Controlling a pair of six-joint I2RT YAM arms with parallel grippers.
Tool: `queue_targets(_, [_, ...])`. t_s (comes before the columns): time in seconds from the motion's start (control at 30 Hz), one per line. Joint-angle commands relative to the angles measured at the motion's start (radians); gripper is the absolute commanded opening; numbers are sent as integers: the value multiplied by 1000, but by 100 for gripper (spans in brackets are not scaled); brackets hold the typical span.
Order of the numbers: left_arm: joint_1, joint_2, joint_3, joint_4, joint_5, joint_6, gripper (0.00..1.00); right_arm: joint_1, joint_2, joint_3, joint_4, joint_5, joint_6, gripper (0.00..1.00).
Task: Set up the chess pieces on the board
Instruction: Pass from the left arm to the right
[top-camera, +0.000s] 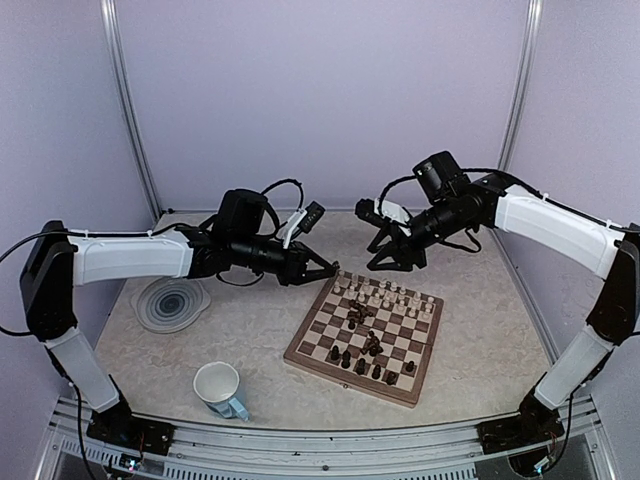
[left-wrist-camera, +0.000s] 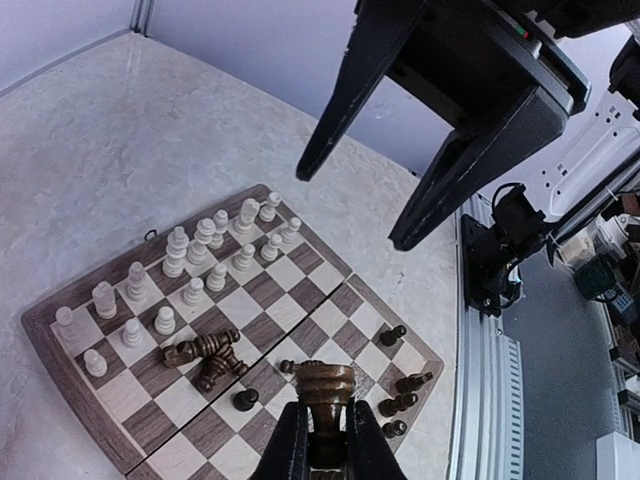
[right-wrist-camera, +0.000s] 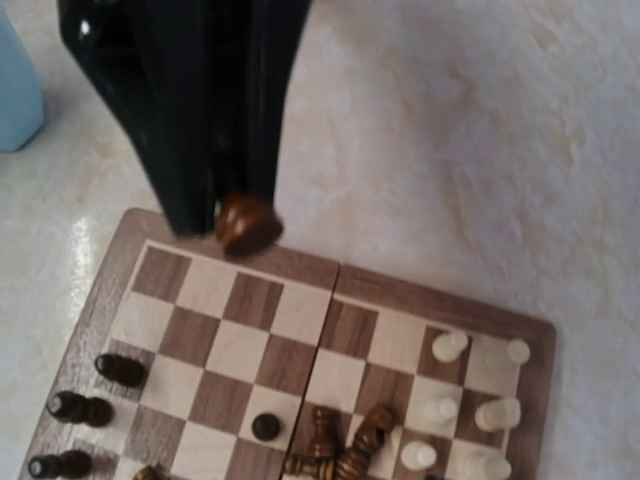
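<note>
Here the left gripper (top-camera: 326, 270) is pressed together on a dark piece (left-wrist-camera: 325, 385), pinching it just below its flared top. It holds the piece in the air above the far left corner of the board (top-camera: 330, 325). The right gripper (top-camera: 392, 262) hangs over the board's far edge with its fingers spread and nothing between them. White pieces (left-wrist-camera: 205, 232) stand in two rows along that far edge. A few fallen dark pieces (left-wrist-camera: 208, 352) lie in a heap near the board's middle, and more dark pieces (top-camera: 360, 366) sit along its near edge. On the table (top-camera: 250, 340), a grey swirl plate (top-camera: 170, 302) lies to the left of the board and a mug (top-camera: 218, 387) rests near the front edge.
</note>
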Motion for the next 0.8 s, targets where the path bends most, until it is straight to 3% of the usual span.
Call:
queue_targets(0.0, [-25,27,57,-48,54,33,7,32,4,13,24,-2,-36,44])
queue_targets(0.23, [-34,68,81,-51,120,9,7,189,12,-17,37,234,-124,47])
queue_targets(0.47, [-45,88,92,-90,136,11,7,264,44,4,44,367,-155,46])
queue_targets(0.77, [-47,90,98,-100,143,11,7,310,47,-32,47,465,-214,35])
